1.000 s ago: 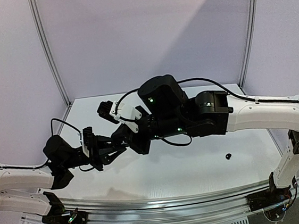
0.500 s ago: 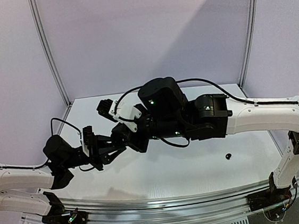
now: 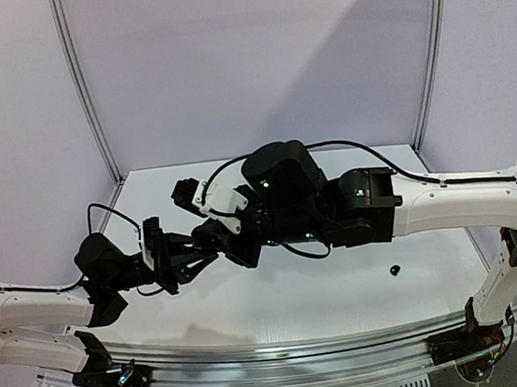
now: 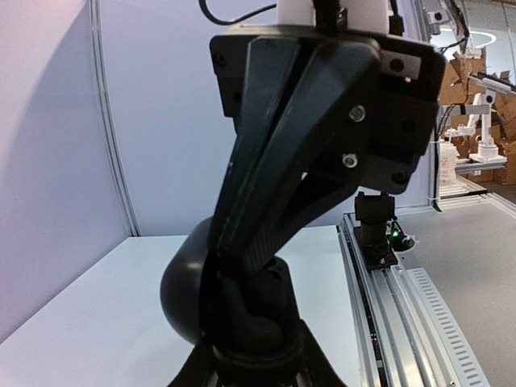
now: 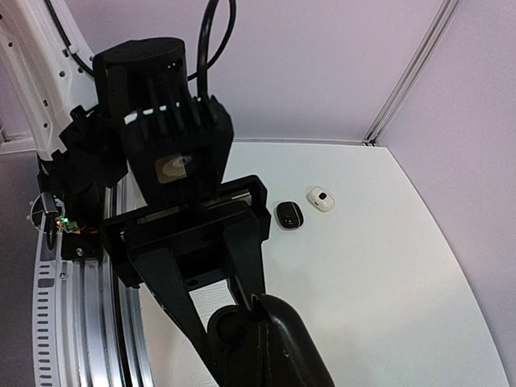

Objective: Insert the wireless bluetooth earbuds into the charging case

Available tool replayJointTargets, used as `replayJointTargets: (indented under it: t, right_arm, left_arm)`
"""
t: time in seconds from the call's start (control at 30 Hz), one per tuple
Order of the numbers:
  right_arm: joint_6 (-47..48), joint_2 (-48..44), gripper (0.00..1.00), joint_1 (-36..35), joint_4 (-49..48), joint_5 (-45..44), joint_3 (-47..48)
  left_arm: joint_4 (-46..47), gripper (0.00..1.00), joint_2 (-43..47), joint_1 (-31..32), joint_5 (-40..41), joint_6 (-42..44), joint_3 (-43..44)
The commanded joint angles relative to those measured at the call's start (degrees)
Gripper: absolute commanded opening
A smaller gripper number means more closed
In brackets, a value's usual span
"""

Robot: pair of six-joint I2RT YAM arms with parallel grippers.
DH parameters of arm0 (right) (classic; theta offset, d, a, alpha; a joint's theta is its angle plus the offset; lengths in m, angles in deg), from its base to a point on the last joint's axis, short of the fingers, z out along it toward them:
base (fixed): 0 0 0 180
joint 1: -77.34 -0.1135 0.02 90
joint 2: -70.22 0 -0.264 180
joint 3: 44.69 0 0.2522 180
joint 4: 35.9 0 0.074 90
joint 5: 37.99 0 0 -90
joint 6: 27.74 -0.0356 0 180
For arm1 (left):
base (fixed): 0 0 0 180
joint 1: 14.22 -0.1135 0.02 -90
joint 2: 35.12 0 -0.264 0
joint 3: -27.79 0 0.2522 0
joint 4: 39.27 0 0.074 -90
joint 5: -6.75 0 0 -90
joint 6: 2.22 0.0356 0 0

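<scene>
My left gripper (image 3: 200, 255) is shut on a black charging case (image 5: 230, 334) and holds it above the table with its lid open. The case's dome shows in the left wrist view (image 4: 187, 286). My right gripper (image 5: 260, 300) has its fingers pressed together, and its tip touches the rim of the case's round cavity. No earbud shows between them. In the top view the right gripper (image 3: 217, 242) meets the left one. One tiny black earbud (image 3: 394, 270) lies alone on the table at the right.
A black oval case (image 5: 289, 214) and a white oval case (image 5: 321, 198) lie side by side on the white table (image 5: 387, 274). An aluminium rail (image 4: 403, 314) runs along the near edge. Purple walls enclose the back and sides.
The right arm's wrist has shifted slightly, keeping its fingertips at the case. The left arm and the loose earbud have not moved.
</scene>
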Motion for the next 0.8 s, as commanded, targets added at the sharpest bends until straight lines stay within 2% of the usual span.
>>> replayJointTargets:
  t: [0.0, 0.37, 0.63, 0.77]
  right_arm:
    - [1.0, -0.9, 0.00, -0.6, -1.1, -0.4, -1.3]
    - [3.9, -0.9, 0.00, -1.2, 0.2, 1.8, -3.9]
    - [4.7, -1.5, 0.11, -1.2, 3.3, 2.1, -4.4]
    - [5.8, -1.6, 0.09, -1.2, 4.4, 0.9, -4.3]
  left_arm:
    - [1.7, 0.00, 0.1, -0.3, -0.1, -0.6, 1.1]
    - [2.6, 0.00, 0.5, -0.4, 0.3, -1.5, 1.3]
    - [2.6, 0.00, 0.6, -0.4, 0.8, -0.9, 1.2]
    - [2.5, 0.00, 0.7, -0.4, 0.7, -0.7, 1.1]
